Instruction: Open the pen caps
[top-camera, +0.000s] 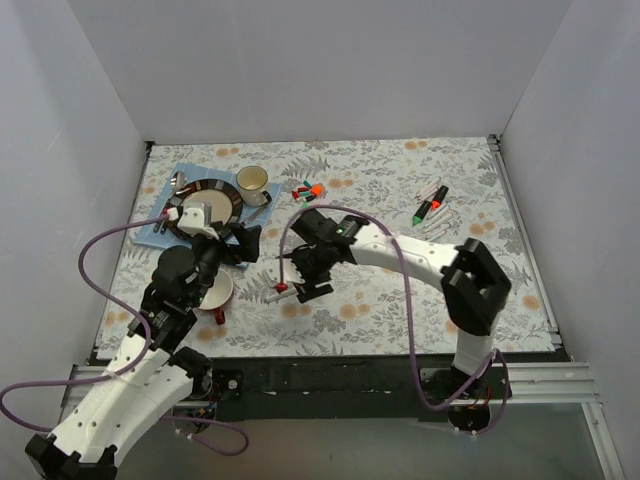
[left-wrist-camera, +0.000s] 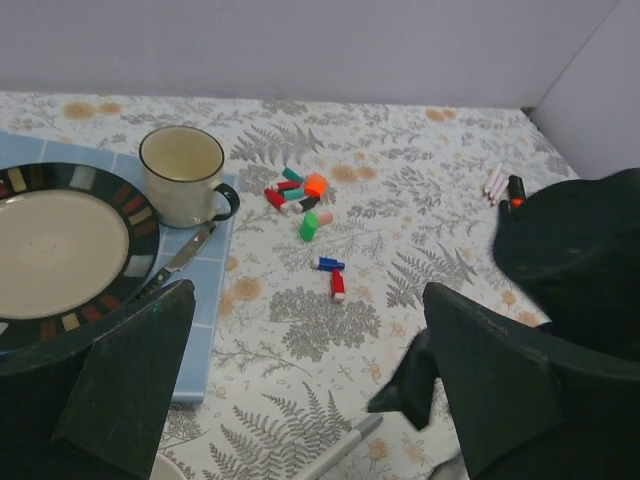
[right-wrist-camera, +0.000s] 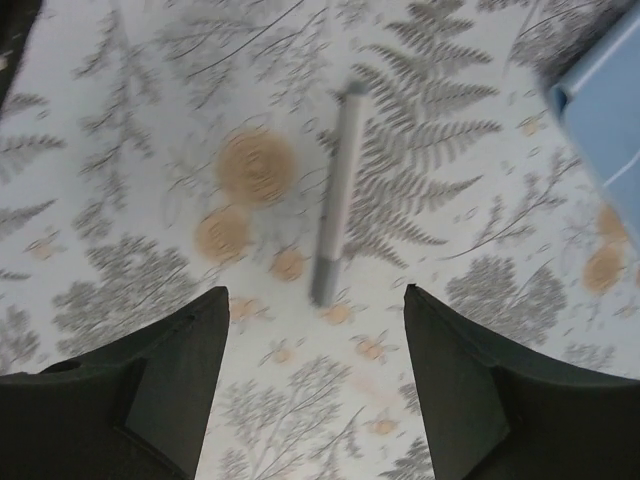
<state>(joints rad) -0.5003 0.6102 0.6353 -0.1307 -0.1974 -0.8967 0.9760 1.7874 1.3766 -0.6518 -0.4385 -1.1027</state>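
Observation:
A thin white pen with a grey end lies blurred on the floral cloth, loose from both grippers. In the top view the red bit by this pen is the plug of my right gripper's cable. My right gripper hangs open just above it, and in the top view the right gripper is beside it. My left gripper is wide open and holds nothing; the left gripper stands to the pen's left. Several loose pen caps lie in a pile, with a green one, a blue one and a red one nearer.
A plate, a cream mug and a knife sit on a blue placemat at the far left. A white cup stands by the left arm. More capped markers lie at the far right. White walls enclose the table.

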